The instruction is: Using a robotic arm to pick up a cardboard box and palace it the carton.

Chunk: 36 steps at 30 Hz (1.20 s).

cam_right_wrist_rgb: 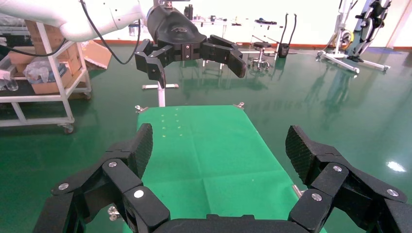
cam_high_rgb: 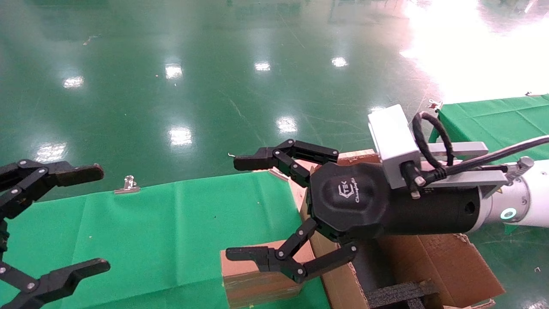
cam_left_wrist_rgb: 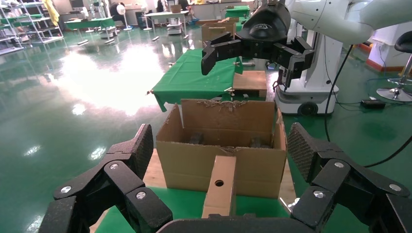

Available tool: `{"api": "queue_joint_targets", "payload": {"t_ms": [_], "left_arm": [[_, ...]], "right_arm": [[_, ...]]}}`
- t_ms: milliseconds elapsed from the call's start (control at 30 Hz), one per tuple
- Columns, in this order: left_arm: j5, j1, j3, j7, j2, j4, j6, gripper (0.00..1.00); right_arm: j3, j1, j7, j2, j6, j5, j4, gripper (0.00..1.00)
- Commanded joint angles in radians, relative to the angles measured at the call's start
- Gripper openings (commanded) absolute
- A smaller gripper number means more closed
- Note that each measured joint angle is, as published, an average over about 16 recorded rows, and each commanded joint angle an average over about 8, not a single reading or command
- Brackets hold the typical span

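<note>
The small brown cardboard box (cam_high_rgb: 251, 281) with a round hole (cam_left_wrist_rgb: 219, 183) stands on the green table, right against the large carton (cam_high_rgb: 433, 257). The carton (cam_left_wrist_rgb: 223, 145) is open, with ragged flaps and dark foam inside. The white robotic arm (cam_high_rgb: 527, 193) reaches in from the right. Its right gripper (cam_high_rgb: 237, 208) hangs open in the air over the box and the carton's near wall, holding nothing. The box does not show in the right wrist view, where the right gripper (cam_right_wrist_rgb: 221, 146) faces bare cloth. My left gripper (cam_high_rgb: 99, 219) stays open at the table's left end.
The green cloth table (cam_high_rgb: 150, 231) has a metal clip (cam_high_rgb: 127, 184) at its far edge. A second green table (cam_high_rgb: 502, 120) stands at the back right. The carton rests on a wooden board (cam_left_wrist_rgb: 156, 170). Glossy green floor lies all around.
</note>
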<state>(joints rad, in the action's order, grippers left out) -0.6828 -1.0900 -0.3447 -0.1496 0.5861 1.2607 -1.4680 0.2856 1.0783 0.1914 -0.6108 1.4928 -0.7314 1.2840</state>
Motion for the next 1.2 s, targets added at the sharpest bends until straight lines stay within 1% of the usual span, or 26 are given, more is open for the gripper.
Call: {"api": "queue_joint_targets", "payload": {"t_ms": [33,533,567,600,800,833,867,1067,1200], "left_arm": [[0.000,0.000,0.000,0.000,0.000,0.000,0.000,1.00],[0.000,0.000,0.000,0.000,0.000,0.000,0.000,1.00],[0.000,0.000,0.000,0.000,0.000,0.000,0.000,0.96],[0.000,0.000,0.000,0.000,0.000,0.000,0.000,0.86],[0.000,0.000,0.000,0.000,0.000,0.000,0.000,0.11],[0.000,0.000,0.000,0.000,0.000,0.000,0.000,0.02],[0.000,0.000,0.000,0.000,0.000,0.000,0.000,0.00],[0.000,0.000,0.000,0.000,0.000,0.000,0.000,0.00],[0.000,0.000,0.000,0.000,0.000,0.000,0.000,0.00]], "right_arm": [[0.000,0.000,0.000,0.000,0.000,0.000,0.000,1.00],[0.000,0.000,0.000,0.000,0.000,0.000,0.000,1.00],[0.000,0.000,0.000,0.000,0.000,0.000,0.000,1.00],[0.000,0.000,0.000,0.000,0.000,0.000,0.000,1.00],[0.000,0.000,0.000,0.000,0.000,0.000,0.000,1.00],[0.000,0.000,0.000,0.000,0.000,0.000,0.000,1.00],[0.000,0.000,0.000,0.000,0.000,0.000,0.000,1.00],[0.001,0.000,-0.001,0.002,0.000,-0.005,0.001,1.00],[0.014,0.007,0.003,0.011,-0.001,-0.041,0.005,1.00]]}}
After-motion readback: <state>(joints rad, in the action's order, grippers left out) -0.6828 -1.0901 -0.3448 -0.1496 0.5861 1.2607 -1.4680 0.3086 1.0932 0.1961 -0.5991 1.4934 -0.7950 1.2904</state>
